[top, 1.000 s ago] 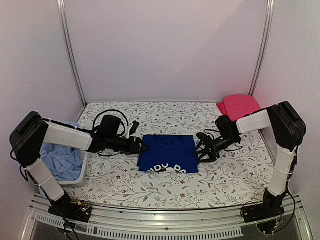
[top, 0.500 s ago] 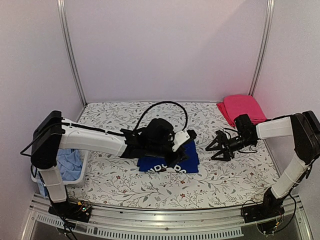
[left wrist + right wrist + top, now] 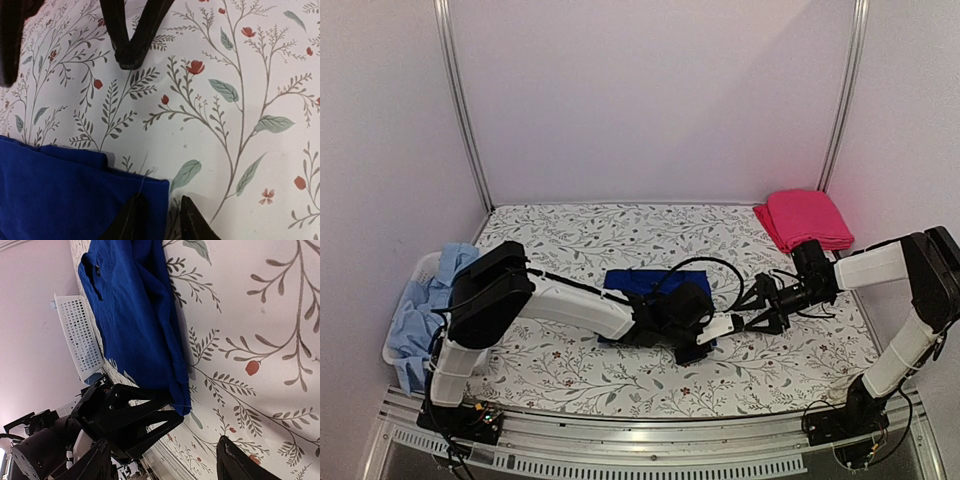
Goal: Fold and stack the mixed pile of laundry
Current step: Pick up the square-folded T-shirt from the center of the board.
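The royal-blue shirt (image 3: pixel 655 283) lies folded flat mid-table. My left arm reaches across it, and my left gripper (image 3: pixel 708 345) is at its near right corner. In the left wrist view one fingertip (image 3: pixel 132 220) rests over the blue shirt (image 3: pixel 65 195) and the other sits on the cover, with the corner's edge in the narrow gap between them. My right gripper (image 3: pixel 752 315) hovers wide open just right of that corner, with nothing in it. The red-pink garment (image 3: pixel 805 218) sits folded at the back right. The light-blue shirt (image 3: pixel 420 300) hangs over the basket.
A white perforated basket (image 3: pixel 80 340) stands at the table's left edge. The floral table cover (image 3: pixel 240 100) spreads to the right of the blue shirt (image 3: pixel 135 315). My left gripper (image 3: pixel 179 405) and my right gripper (image 3: pixel 165 462) are close together.
My left arm swung from the shirt's left side across to its near right corner while its jaws narrowed. The right gripper drew back to the right and stayed open. The shirt's white print no longer shows in the top view.
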